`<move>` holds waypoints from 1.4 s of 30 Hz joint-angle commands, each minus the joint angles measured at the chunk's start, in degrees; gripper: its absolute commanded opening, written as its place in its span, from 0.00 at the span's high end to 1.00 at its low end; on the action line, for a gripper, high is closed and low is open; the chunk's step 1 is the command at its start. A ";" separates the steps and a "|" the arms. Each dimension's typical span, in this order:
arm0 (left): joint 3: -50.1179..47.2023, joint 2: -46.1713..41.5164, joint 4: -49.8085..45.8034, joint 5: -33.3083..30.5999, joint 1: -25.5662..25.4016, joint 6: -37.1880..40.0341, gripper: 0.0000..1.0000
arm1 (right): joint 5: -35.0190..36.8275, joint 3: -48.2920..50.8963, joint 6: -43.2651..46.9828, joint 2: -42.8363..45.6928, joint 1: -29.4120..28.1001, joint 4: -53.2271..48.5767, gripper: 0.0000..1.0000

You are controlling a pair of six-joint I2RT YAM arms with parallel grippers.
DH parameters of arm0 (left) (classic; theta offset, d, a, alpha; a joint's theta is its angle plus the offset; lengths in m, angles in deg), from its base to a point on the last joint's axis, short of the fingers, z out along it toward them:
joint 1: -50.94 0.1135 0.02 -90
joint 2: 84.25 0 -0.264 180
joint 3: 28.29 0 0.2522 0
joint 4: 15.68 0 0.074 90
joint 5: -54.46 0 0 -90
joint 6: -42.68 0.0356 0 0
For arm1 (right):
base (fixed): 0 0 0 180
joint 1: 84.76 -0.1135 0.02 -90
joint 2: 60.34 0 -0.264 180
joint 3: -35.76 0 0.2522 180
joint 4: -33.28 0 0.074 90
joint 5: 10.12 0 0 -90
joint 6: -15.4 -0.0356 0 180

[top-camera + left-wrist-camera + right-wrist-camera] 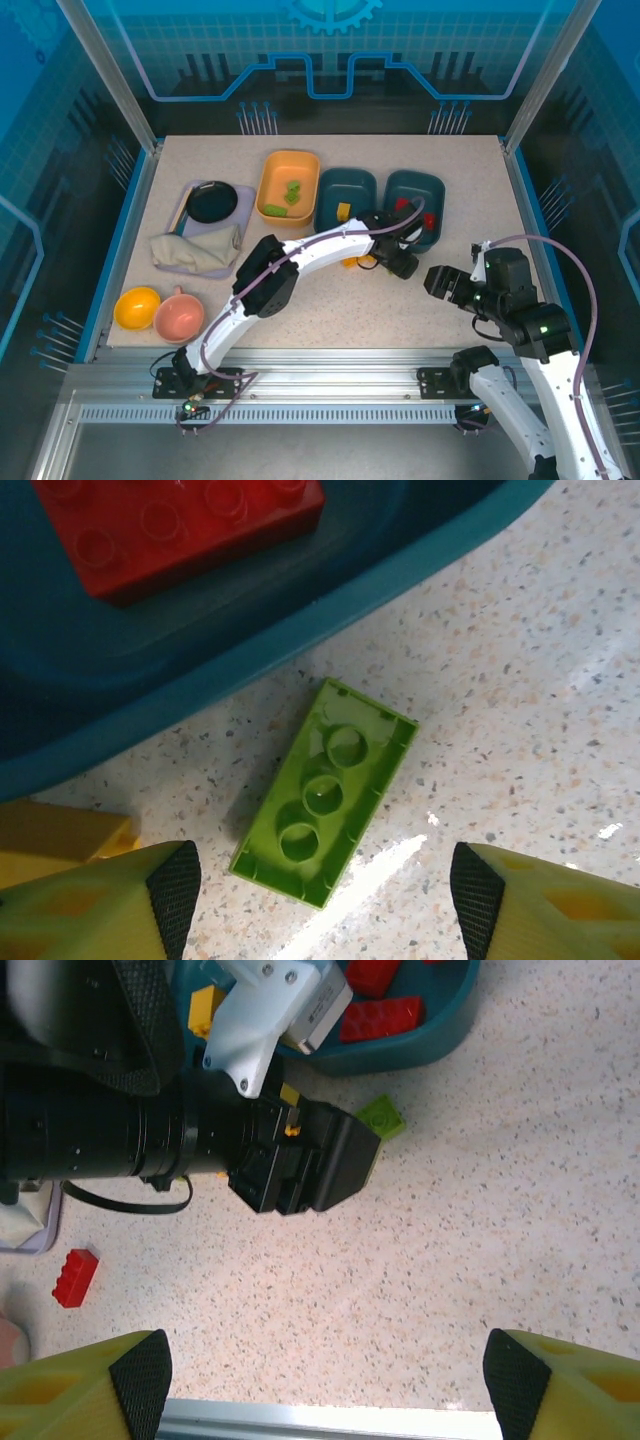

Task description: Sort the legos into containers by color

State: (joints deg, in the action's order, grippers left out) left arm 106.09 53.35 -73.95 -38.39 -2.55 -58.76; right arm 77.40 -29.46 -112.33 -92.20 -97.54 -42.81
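Your left claw (322,892) hangs open over a green brick (325,792) beside the teal tub (300,630) holding reds; right claw (320,1385) open, empty. Several bricks sit sorted; one red brick (75,1277) lies loose.

Three tubs (345,185), two arms (300,255)
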 commanded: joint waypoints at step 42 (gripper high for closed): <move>-17.68 -26.43 -4.60 -8.13 14.40 -13.01 0.64 | -5.41 -1.43 6.41 -12.77 -9.72 23.91 0.19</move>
State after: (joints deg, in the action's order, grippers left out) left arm 92.65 28.72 -76.73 -48.09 7.07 -68.97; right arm 71.73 -30.29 -108.07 -100.66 -102.91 -28.95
